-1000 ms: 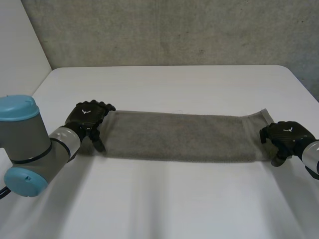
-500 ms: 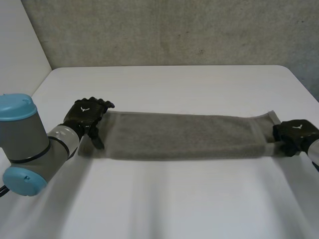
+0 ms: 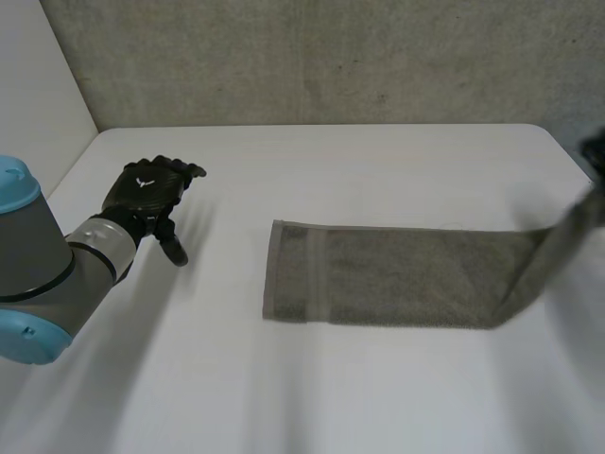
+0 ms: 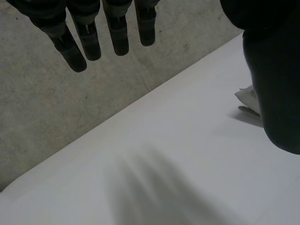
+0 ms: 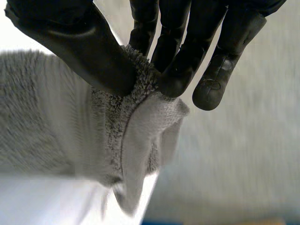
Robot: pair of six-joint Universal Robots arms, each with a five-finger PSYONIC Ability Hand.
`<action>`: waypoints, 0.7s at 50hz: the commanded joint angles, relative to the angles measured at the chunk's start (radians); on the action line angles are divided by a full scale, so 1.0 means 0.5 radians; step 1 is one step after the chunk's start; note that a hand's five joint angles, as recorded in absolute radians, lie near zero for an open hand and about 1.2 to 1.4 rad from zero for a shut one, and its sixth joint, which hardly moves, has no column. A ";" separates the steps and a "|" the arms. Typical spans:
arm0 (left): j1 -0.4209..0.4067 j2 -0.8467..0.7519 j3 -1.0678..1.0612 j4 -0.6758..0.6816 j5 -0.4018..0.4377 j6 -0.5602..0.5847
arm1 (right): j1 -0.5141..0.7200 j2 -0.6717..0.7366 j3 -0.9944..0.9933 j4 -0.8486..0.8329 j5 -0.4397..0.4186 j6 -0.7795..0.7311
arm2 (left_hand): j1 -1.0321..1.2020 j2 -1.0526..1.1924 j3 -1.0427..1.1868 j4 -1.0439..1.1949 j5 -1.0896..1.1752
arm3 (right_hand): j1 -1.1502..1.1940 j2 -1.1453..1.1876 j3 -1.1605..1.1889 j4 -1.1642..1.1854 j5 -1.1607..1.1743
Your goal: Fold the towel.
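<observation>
Left hand just released, fingers straight, well clear of towel. Right hand pinches towel's far end, lifting it: fold starting

Towel is reading grey-brown, a flatter plain band crossing it toward its 9 o'clock end. Worktop is showing plain white. Left hand and right hand are appearing black, the left carrying a small white mark. Wall is looking mottled grey.
</observation>
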 commanded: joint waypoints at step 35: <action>-0.307 -0.046 0.150 0.043 -0.015 -0.012 | 1.298 0.004 0.338 -0.417 -0.037 0.467 | -0.152 -0.136 -0.112 -0.182 -0.413 | -2.311 -2.294 -2.353 -2.337 -2.318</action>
